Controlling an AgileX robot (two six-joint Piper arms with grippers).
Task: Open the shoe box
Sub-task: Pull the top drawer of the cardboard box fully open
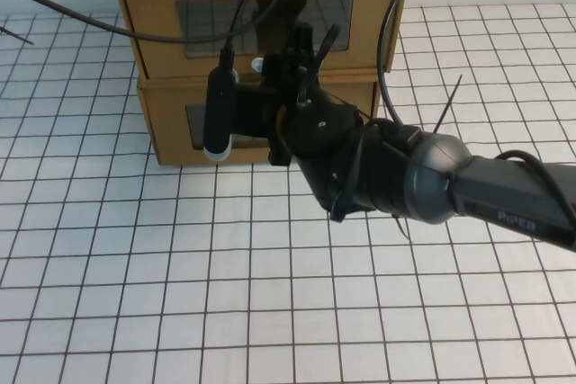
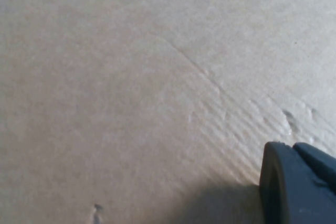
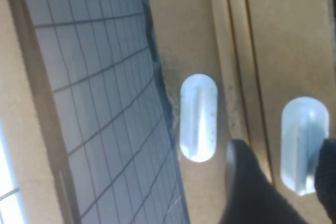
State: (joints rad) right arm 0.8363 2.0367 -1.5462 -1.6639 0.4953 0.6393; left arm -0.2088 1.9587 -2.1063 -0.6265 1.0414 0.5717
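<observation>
Right gripper (image 1: pixel 317 42), jaws spread, straddles one pale oval plastic handle (image 3: pixel 303 145) on the brown cardboard shoe box (image 1: pixel 153 15) stacked at the far side of the white gridded table (image 1: pixel 180 267); I would close squarely on the handle, then pull straight back. Left gripper (image 2: pixel 296 184) sits close against plain cardboard

Stacked shoe boxes (image 1: pixel 153 42) block the table (image 1: pixel 180 312) beyond.

Tan shoe boxes (image 1: pixel 261 6), dark windows (image 1: pixel 265 15), white black-gridded table (image 1: pixel 180 294) beneath them, black right gripper (image 1: pixel 315 42) at their front, blue-grey left gripper (image 2: pixel 299 182) against their cardboard
</observation>
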